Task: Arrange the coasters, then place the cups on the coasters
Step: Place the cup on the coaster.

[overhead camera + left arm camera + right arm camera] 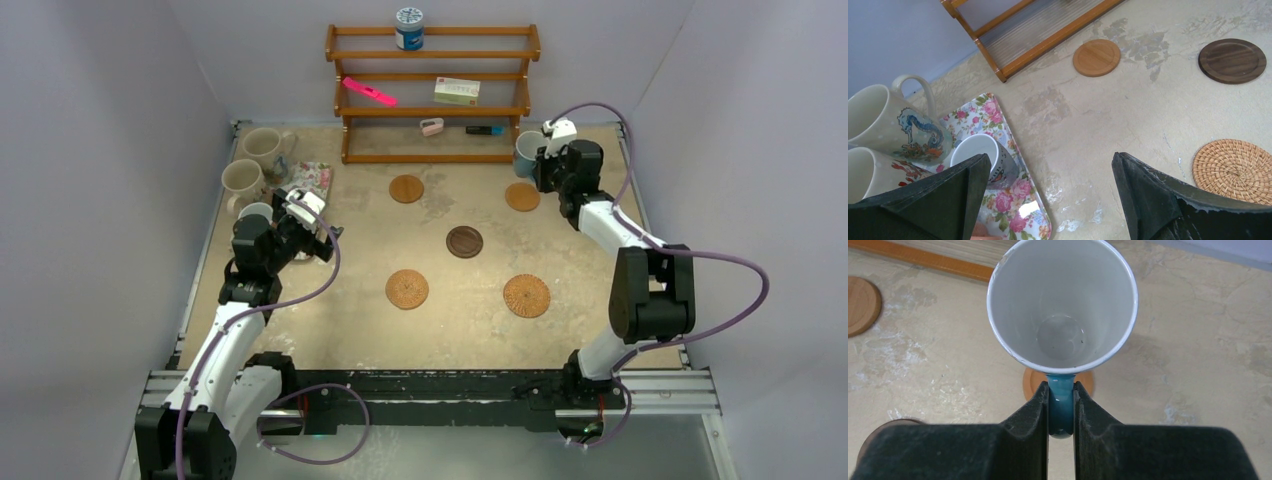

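we look down from high above and behind the near edge, facing far, onto the whole mottled beige tabletop (350, 330). our left wrist view hangs low at the left side, tilted towards the far right. our right wrist view looks steeply down, close, at the far right. all three share the smooth tan round wooden coaster (406, 188) near the orange-brown wooden shelf rack (432, 157).

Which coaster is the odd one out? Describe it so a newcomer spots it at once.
Start at the wooden rack at the far edge of the table and come toward the near edge. The dark brown coaster lies flat in the middle of four tan coasters, nothing on it. It alone is dark; its neighbours are light, the two nearer ones woven.
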Motion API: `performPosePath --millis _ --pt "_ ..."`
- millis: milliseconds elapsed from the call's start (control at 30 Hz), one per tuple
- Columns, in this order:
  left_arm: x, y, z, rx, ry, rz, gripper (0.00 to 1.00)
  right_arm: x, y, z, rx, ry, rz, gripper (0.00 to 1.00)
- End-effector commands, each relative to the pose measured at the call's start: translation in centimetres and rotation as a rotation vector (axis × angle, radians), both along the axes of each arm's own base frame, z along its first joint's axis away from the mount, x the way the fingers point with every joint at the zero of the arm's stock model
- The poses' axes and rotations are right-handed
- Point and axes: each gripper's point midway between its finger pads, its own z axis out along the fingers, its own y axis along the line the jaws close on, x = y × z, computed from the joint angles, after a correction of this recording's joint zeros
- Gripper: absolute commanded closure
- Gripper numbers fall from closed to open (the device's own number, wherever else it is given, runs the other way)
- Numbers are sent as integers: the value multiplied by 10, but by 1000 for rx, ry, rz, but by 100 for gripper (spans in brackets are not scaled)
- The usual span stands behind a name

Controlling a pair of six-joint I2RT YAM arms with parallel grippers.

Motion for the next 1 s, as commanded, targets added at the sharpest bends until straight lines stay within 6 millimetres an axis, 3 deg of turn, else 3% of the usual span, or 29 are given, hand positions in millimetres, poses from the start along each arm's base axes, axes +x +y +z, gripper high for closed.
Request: performPosePath --millis 0,300,967 --pt "1 -1 6 -4 -40 -13 0 9 10 22 49 -84 33 100" --pt "1 -1 7 -5 -42 -13 0 2 5 -2 41 -35 13 100" --pt "1 0 8 -4 -46 -10 0 -4 2 -16 23 26 6 100"
